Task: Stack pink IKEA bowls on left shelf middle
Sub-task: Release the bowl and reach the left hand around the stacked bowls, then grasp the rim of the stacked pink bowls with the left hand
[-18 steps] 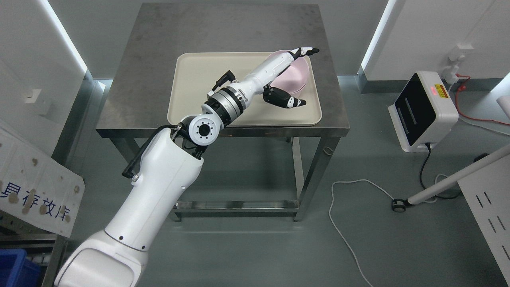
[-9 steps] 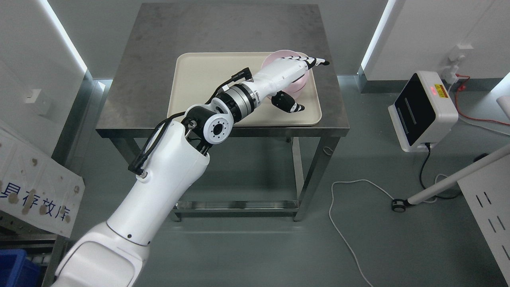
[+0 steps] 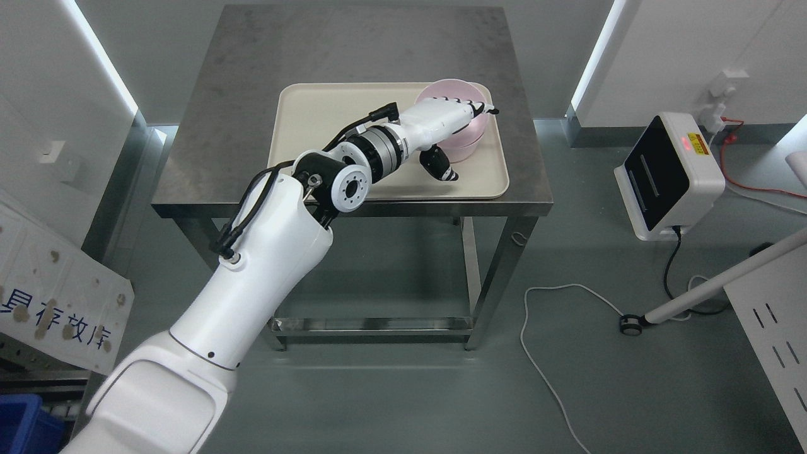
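The left hand [image 3: 451,129] lies over the pink bowl [image 3: 463,123], fingers across the rim, thumb [image 3: 441,169] low at its near side; whether it actually grips, I cannot tell. The bowl sits at the far right of a beige tray [image 3: 315,139] on a steel table [image 3: 252,82]. Grey floor [image 3: 410,397]; a white device [image 3: 671,173] stands to the right.

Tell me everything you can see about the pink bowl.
The pink bowl is round, smooth and matte, plastic-looking. It sits upright in the far right corner of the beige tray. The left hand covers much of it, fingers across the rim and thumb low at its near wall; whether it grips yet is unclear.
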You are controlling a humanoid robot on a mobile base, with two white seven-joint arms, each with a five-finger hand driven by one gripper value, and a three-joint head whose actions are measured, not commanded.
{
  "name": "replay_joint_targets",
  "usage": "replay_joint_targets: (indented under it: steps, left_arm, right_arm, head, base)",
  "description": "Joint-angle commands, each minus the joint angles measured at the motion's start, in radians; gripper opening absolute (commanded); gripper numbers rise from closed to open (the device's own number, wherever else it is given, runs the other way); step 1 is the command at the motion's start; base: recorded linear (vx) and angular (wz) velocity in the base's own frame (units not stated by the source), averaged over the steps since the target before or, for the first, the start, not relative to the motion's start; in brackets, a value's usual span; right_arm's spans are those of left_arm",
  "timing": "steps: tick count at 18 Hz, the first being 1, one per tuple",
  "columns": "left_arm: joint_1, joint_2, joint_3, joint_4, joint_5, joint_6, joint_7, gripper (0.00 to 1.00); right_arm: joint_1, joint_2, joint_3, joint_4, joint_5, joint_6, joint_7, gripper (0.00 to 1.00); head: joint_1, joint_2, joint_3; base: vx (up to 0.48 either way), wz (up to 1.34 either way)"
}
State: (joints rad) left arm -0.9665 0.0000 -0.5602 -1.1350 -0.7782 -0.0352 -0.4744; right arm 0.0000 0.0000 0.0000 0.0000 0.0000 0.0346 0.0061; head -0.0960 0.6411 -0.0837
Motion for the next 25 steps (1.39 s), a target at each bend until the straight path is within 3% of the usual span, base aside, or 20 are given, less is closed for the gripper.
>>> replay_joint_targets:
  steps: [1, 10, 23, 25]
  left_arm:
    - [-0.038, 0.018, -0.010, 0.138, -0.047, 0.087, -0.006, 0.94]
    - [-0.049, 0.018, -0.056, 0.146, -0.046, 0.120, -0.006, 0.87]
    - [-0.051, 0.018, -0.021, 0.133, -0.024, 0.066, 0.037, 0.43]
    - [-0.051, 0.018, -0.021, 0.135, -0.024, 0.058, 0.037, 0.41]
  right_arm:
    - [0.029, -0.017, -0.011, -0.034, 0.000, -0.001, 0.000, 1.00]
    - [0.029, -0.017, -0.011, -0.034, 0.000, 0.001, 0.000, 1.00]
    - [0.029, -0.017, -0.011, -0.034, 0.000, -0.001, 0.000, 1.00]
    - [0.029, -0.017, -0.012, -0.034, 0.000, 0.001, 0.000, 1.00]
  head:
    - [0.0000, 0.000, 0.000]
    - [0.0000, 0.000, 0.000]
    - [0.0000, 0.000, 0.000]
    - [0.0000, 0.000, 0.000]
  base:
    - [0.000, 0.00]
    - [0.000, 0.00]
    - [0.000, 0.00]
    - [0.000, 0.00]
